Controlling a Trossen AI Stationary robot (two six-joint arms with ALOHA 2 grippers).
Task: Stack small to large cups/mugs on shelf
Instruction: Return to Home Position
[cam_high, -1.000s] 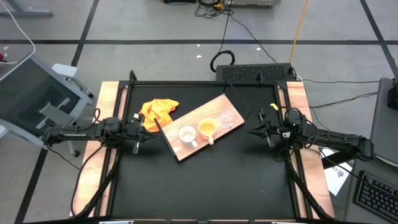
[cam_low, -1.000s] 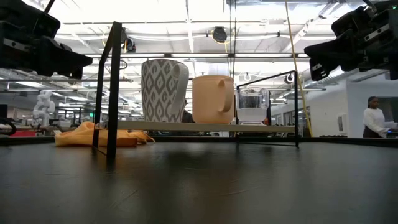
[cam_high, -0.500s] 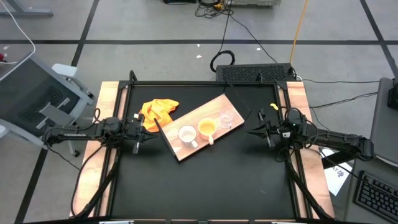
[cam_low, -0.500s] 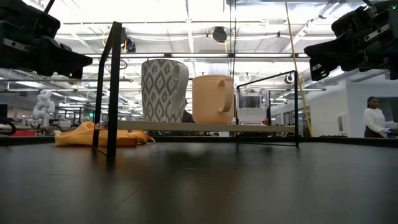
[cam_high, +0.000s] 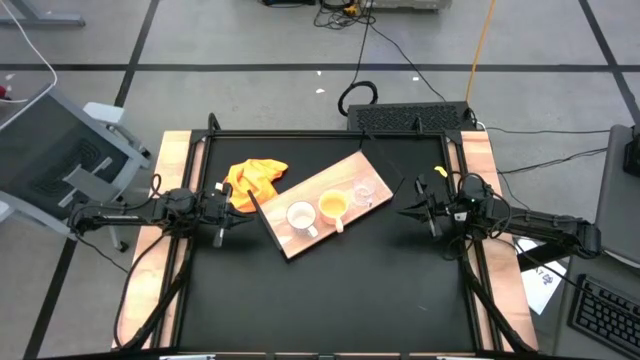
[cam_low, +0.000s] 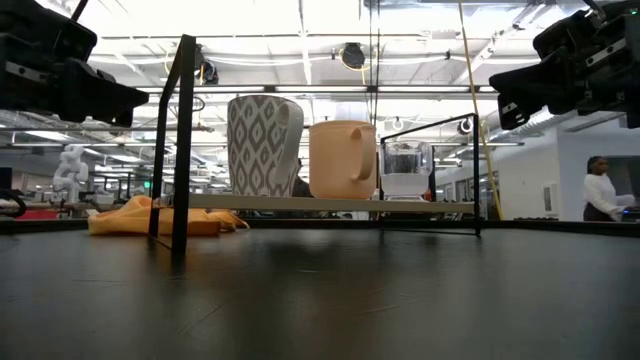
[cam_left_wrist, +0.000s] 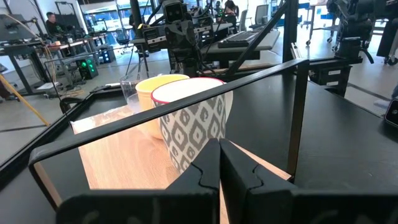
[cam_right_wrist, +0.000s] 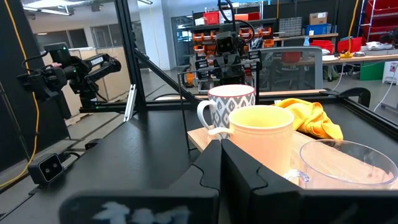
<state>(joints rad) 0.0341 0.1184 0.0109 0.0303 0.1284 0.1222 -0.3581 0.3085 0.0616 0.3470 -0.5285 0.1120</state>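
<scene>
Three cups stand in a row on the wooden shelf (cam_high: 300, 236), each on its base: a white patterned mug (cam_high: 300, 216) (cam_low: 263, 145), a yellow-orange mug (cam_high: 333, 206) (cam_low: 342, 159) and a clear glass cup (cam_high: 365, 190) (cam_low: 405, 171). The shelf board rests raised on a black frame in the low view. My left gripper (cam_high: 238, 208) (cam_left_wrist: 219, 163) is shut at the table's left side, level, pointing at the white mug. My right gripper (cam_high: 403, 212) (cam_right_wrist: 221, 163) is shut at the right side, level, pointing at the cups. Neither holds anything.
A yellow-orange cloth (cam_high: 254, 178) lies on the table behind the shelf's left end. A black frame post (cam_low: 183, 145) stands in front of the shelf's left end. The black tabletop (cam_high: 330, 300) lies in front of the shelf. A person (cam_low: 601, 190) stands in the room beyond.
</scene>
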